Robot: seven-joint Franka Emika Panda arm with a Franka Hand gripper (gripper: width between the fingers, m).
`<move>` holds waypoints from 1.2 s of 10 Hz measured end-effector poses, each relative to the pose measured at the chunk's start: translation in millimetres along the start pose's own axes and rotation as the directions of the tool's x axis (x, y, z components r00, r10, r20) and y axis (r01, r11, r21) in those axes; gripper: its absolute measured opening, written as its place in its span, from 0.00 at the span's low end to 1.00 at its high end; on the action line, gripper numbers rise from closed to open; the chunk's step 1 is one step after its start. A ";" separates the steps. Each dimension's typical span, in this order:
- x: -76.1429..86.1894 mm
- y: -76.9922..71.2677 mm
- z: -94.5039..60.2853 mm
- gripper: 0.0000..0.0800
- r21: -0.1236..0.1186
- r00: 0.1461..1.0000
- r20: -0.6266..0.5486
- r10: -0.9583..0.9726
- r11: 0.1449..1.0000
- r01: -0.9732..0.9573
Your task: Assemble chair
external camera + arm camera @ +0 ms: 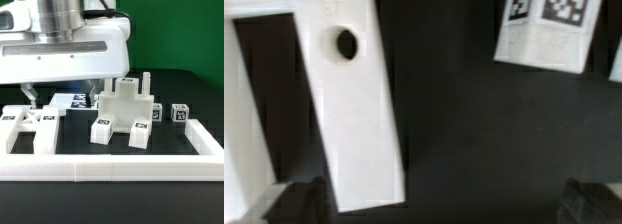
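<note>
Currently: jaws wide open, holding nothing. Exterior view alone shows X-braced panel (28,125), legged seat block (122,112); wrist view alone, oval hole (347,42) in white bar (359,130).

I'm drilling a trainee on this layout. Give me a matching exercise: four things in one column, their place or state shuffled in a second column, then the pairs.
Things:
1. X-braced panel
2. tagged cube
3. rail
4. hand

Place or state:
a. farthest to the exterior view's right
b. open, holding nothing
c. along the front, across the view
d. at the exterior view's left

Pairs: 1-d, 2-a, 3-c, 4-b
</note>
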State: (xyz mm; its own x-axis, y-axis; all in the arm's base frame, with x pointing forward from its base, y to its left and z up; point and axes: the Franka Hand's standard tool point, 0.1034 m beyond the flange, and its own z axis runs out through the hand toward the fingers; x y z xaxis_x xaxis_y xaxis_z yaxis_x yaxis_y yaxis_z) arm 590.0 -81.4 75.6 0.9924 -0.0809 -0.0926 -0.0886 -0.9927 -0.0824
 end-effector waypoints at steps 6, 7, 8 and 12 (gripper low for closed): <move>7.4 22.3 9.4 0.81 -0.077 0.984 -0.166 -0.066 0.996 0.054; 6.7 29.2 12.2 0.81 -0.114 0.964 -0.255 -0.078 0.992 0.050; 0.8 29.0 19.4 0.81 -0.123 0.964 -0.245 -0.106 0.989 0.077; 0.3 40.3 32.6 0.81 -0.134 0.962 -0.201 -0.182 0.978 0.157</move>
State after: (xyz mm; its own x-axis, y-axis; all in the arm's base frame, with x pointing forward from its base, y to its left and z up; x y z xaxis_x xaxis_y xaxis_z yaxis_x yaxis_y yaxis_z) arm 583.9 -118.5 39.9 0.9885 0.0851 0.1252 0.0810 -0.9960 0.0381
